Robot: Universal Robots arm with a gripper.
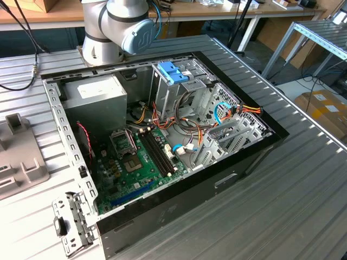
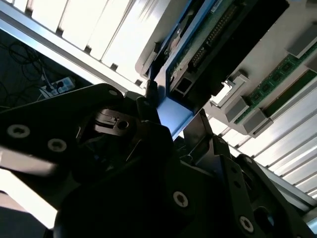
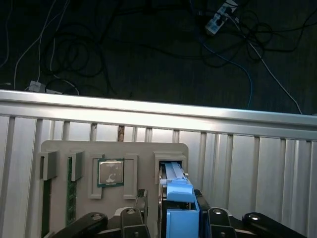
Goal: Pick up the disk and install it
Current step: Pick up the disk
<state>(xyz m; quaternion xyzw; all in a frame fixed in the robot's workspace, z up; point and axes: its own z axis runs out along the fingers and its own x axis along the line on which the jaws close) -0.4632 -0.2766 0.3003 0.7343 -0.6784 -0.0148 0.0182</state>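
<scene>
The disk (image 3: pixel 174 184) stands on edge in a slot of a grey holder tray (image 3: pixel 59 149), its blue plastic rail facing the camera. In the second wrist view the disk's blue rail (image 2: pixel 172 117) and dark underside show from close up. My gripper (image 3: pixel 171 201) sits around the near end of the disk, one black side on each flank, and it is seen the same way in the second wrist view (image 2: pixel 173 111). The disk is still seated in its slot.
The tray also holds a processor chip (image 3: pixel 111 172) and memory sticks (image 3: pixel 71 191) on a ribbed metal table. The exterior view has the open computer case (image 1: pixel 255 149), its drive cage with a light-blue top (image 1: pixel 174 71), a grey power supply (image 1: pixel 97 96) and my arm's base (image 1: pixel 116 30).
</scene>
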